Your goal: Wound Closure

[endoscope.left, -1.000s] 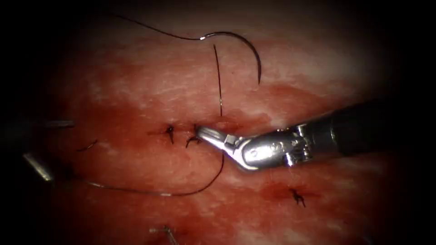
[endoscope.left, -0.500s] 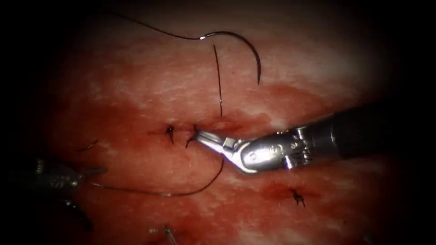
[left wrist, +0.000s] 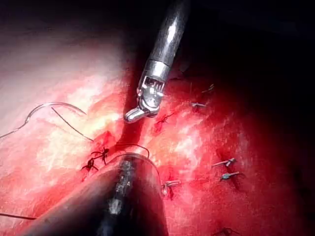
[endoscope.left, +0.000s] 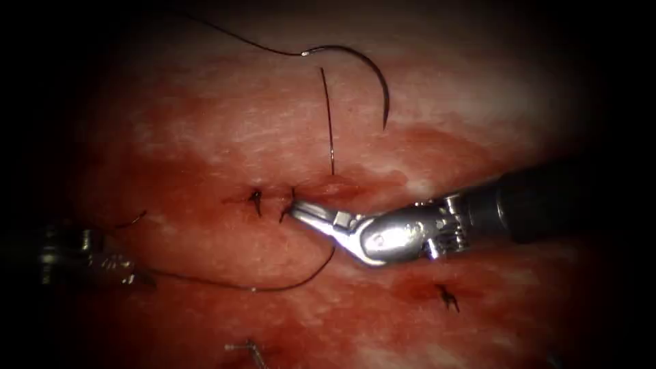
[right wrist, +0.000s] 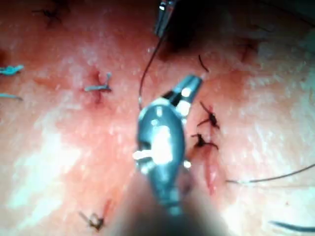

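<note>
Needle lies free on tissue toward far edge, beyond cut; arc opens downward, tip toward cut. My right tool, jaws closed, at knot, holding nothing. My left tool grips thread, left edge.

The right arm's tool is reaching in from the right, its shaft sloping down toward the centre and its wrist bent so the two fingers are lying pressed together, pointing left. The left arm's tool is sitting low at the far left edge, its fingers pointing right, dim.
</note>
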Available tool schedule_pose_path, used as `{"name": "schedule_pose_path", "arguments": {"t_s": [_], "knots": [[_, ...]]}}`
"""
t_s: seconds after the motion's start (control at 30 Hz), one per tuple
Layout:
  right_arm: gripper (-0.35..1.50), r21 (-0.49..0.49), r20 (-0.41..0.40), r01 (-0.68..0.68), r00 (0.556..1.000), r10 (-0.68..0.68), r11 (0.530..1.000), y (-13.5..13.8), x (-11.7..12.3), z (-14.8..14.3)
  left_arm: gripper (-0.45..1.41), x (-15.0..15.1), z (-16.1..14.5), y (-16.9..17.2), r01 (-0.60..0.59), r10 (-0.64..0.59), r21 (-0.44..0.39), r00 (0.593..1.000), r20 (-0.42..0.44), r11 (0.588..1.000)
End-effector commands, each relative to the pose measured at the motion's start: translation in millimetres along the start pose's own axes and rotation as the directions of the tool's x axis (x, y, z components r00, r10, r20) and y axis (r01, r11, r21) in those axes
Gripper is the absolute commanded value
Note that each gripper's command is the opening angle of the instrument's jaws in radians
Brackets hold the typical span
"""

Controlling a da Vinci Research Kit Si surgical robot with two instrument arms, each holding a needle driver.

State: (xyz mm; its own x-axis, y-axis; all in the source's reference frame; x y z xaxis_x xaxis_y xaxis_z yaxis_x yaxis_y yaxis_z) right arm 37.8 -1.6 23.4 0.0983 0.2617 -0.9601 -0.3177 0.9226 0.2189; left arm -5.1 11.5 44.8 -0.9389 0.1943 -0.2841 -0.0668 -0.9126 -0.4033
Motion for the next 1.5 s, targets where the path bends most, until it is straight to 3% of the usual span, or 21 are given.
{"name": "schedule_pose_path", "arguments": {"t_s": [0.03,0.17,0.27,0.33,0.53,0.63,0.83,0.87,0.9,1.03,1.2,1.27,1.3,1.37,1.5], "knots": [[0.36,0.001,0.0,-0.001,1.0,0.001,1.0,-0.6,-0.5,0.3,-0.45,0.2,0.4,0.2,0.001,-0.001,-0.007,1.0,-0.001,1.0],[0.36,0.002,0.0,-0.003,1.0,0.003,1.0,-0.7,-0.1,0.2,-0.45,0.6,-0.5,0.5,0.005,-0.005,-0.015,1.0,0.001,1.0],[0.36,0.002,0.0,-0.003,1.0,0.003,1.0,-0.8,-0.1,0.1,-0.43,1.5,-1.5,0.3,0.075,-0.075,0.013,0.995,-0.062,0.997],[0.38,0.002,0.001,-0.003,1.0,0.003,1.0,-0.7,-0.1,0.1,0.2,2.1,-2.7,0.7,0.106,-0.1,0.046,0.989,-0.105,0.993],[0.38,0.002,0.001,-0.002,1.0,0.002,1.0,-0.7,-0.2,0.1,0.61,3.0,-4.5,1.1,0.109,-0.104,0.04,0.989,-0.106,0.993],[0.38,0.001,0.001,-0.002,1.0,0.002,1.0,-0.7,-0.2,0.2,0.61,2.3,-3.1,0.6,0.095,-0.089,0.046,0.99,-0.106,0.994],[0.39,0.001,0.001,-0.002,1.0,0.002,1.0,-0.8,-0.2,0.2,0.41,0.2,1.2,0.4,0.038,-0.038,0.024,0.999,0.005,0.999],[0.39,0.001,0.001,-0.002,1.0,0.002,1.0,-0.8,-0.2,0.2,0.27,-0.2,1.8,0.4,0.03,-0.03,0.01,0.999,0.016,0.999],[0.41,0.001,0.001,-0.002,1.0,0.002,1.0,-0.8,-0.2,0.2,-0.45,-0.9,2.8,0.3,0.005,-0.004,-0.044,1.0,0.029,0.999],[0.41,0.001,0.001,-0.002,1.0,0.002,1.0,-0.8,-0.1,0.2,-0.45,-1.3,1.4,0.3,-0.036,0.043,-0.119,0.998,0.055,0.992],[0.53,0.012,0.009,-0.003,1.0,0.003,1.0,-1.0,0.4,0.1,-0.45,0.1,-0.8,-0.7,-0.055,0.056,-0.072,0.998,0.012,0.996],[0.7,0.044,0.043,-0.003,0.999,0.001,0.999,-1.1,1.3,-0.5,-0.45,1.4,-0.6,-0.7,-0.061,0.06,-0.056,0.998,-0.005,0.997],[0.96,0.076,0.094,-0.004,0.996,-0.003,0.997,-1.3,2.6,-1.1,-0.45,2.4,-0.1,-0.6,-0.064,0.063,-0.049,0.998,-0.006,0.997],[1.15,0.1,0.134,-0.03,0.991,0.016,0.995,-1.7,3.7,-1.5,-0.45,3.7,0.7,-0.7,-0.07,0.069,-0.05,0.998,-0.015,0.996],[1.23,0.156,0.246,-0.04,0.969,0.0,0.987,-3.8,6.2,-1.7,-0.45,7.1,2.4,-1.5,-0.083,0.082,-0.043,0.996,-0.033,0.996]]}}
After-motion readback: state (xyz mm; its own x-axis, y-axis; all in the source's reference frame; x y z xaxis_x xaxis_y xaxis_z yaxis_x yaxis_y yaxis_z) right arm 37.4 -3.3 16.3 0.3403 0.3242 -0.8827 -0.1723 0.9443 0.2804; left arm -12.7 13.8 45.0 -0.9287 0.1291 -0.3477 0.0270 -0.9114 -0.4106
